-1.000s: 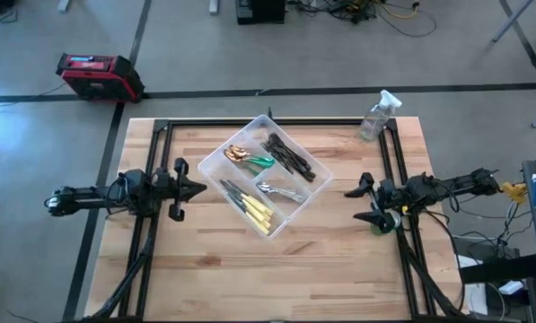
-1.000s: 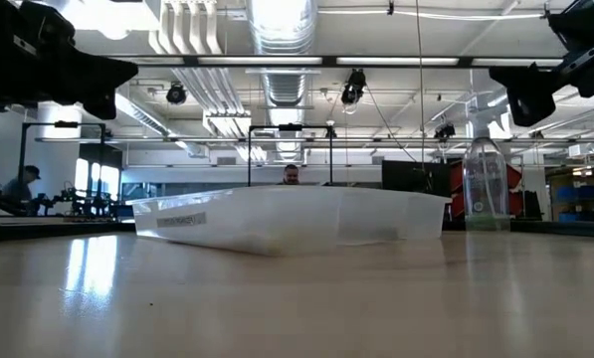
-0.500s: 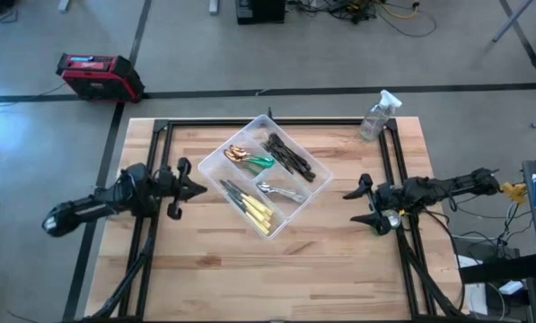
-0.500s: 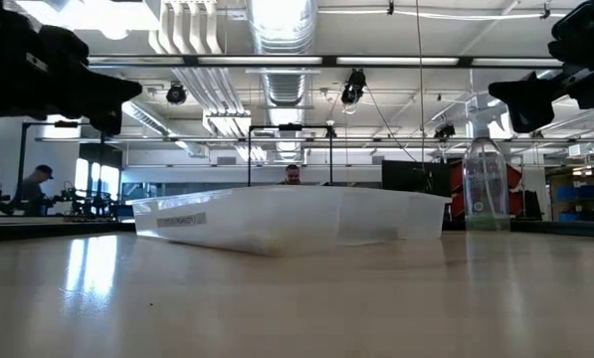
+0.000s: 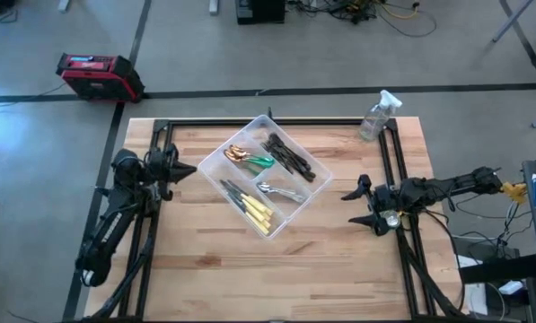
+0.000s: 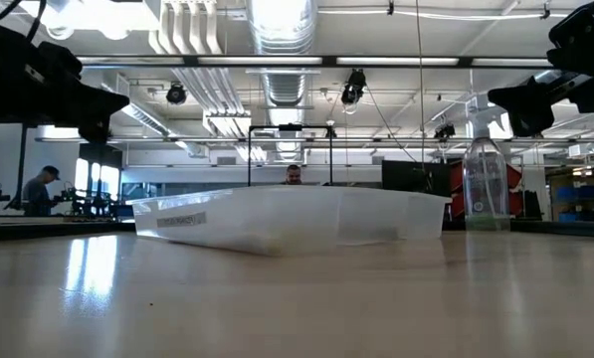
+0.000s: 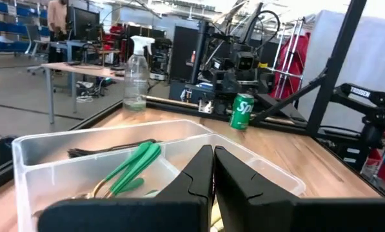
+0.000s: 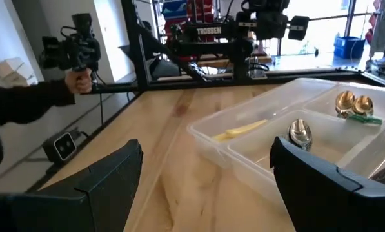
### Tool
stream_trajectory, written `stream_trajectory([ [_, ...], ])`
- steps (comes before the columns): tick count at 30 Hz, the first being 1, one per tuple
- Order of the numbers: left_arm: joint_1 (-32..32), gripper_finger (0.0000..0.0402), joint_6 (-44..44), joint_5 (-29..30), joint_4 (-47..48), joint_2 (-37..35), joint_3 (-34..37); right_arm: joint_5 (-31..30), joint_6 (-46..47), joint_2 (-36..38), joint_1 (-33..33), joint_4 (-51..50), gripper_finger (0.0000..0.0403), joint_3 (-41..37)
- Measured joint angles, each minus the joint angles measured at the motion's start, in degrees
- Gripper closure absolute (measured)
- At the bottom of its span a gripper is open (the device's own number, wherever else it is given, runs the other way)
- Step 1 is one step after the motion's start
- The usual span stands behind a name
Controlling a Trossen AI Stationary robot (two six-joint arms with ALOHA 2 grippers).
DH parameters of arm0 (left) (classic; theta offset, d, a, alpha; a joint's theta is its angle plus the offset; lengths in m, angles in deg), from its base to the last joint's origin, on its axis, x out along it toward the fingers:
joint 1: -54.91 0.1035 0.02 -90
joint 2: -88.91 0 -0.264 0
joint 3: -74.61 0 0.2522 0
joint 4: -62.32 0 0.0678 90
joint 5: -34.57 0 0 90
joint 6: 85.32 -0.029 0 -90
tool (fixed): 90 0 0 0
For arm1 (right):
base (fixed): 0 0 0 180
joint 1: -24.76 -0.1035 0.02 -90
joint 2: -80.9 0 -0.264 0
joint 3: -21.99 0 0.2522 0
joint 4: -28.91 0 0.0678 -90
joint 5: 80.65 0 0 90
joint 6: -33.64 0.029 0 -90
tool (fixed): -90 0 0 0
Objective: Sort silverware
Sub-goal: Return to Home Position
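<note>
My left gripper (image 5: 187, 169) sits pinched together left of the tray (image 5: 232, 141), my right gripper (image 5: 351, 207) spread wide on its other side, silverware (image 5: 257, 208) sorted inside

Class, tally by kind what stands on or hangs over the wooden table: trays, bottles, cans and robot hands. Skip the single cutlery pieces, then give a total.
Clear tray: 1
Spray bottle: 1
Green can: 1
Robot hands: 2, the left hand to one side of the tray and the right hand to the other
Total: 5
</note>
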Motion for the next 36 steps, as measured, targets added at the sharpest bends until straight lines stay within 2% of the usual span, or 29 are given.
stream_trajectory([
  [5, -1.44, 0.0402, -1.68, 0.11, -0.18, -0.58, 0.00, -0.01, 1.99, -0.09, 0.00, 0.04, 0.0089, 0.00],
  [11, -5.60, 0.0402, -5.24, 3.22, -0.17, -0.60, 0.00, -0.04, 1.65, -0.07, 0.00, 0.07, 0.0089, 0.00],
  [17, -10.54, 0.0402, -5.46, 8.23, -0.22, -0.56, 0.00, -0.04, 1.62, -0.07, -0.02, 0.07, 0.0089, 0.00],
  [20, -12.68, 0.0402, -5.60, 8.66, -0.16, -0.35, 0.00, -0.06, 1.59, -0.07, 0.00, 0.09, 0.0089, 0.00],
  [27, -14.80, 0.0402, -2.07, 9.54, 0.50, 0.10, 0.00, -0.06, 1.52, -0.07, 0.00, 0.09, 0.0089, 0.00],
  [31, -14.96, 0.0402, 7.30, 14.96, -2.04, 0.00, 0.00, -0.09, 1.50, -0.07, 0.00, 0.10, 0.0089, 0.00],
  [36, -17.28, 0.0402, 8.44, 21.30, -7.62, -0.07, 0.00, -0.09, 1.50, -0.09, -0.02, 0.09, 0.0089, 0.00],
])
